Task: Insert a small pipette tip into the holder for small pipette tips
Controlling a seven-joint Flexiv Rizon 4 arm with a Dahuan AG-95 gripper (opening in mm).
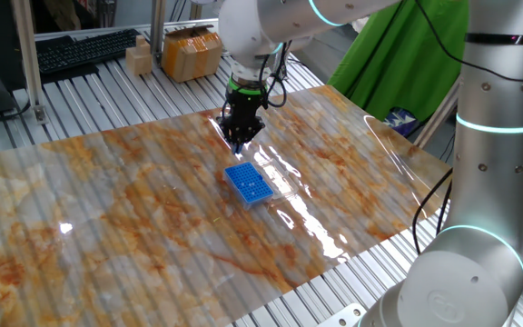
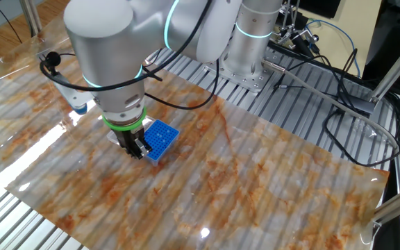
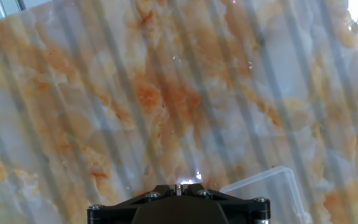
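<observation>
We see the holder for small pipette tips (image 1: 248,183) lying flat on the marbled counter (image 1: 134,218), its long axis running along the counter's stripes. Our gripper (image 1: 241,141) hangs just beyond the holder's far short end, above it, pointing straight down from a bent arm. Whether the closed fingers are pinching a tip, we cannot tell; no tip shows. A clear lid (image 3: 266,190) lies near the holder.

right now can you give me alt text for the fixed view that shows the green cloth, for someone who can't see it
A white robot arm's black two-finger gripper hangs over a glossy orange-and-white marbled table sheet, just behind a small bright blue rectangular pipette tip rack with a fine grid of holes. Whether the fingers hold a tip is too small to tell. Cardboard boxes and a black keyboard sit at the far edge.
</observation>
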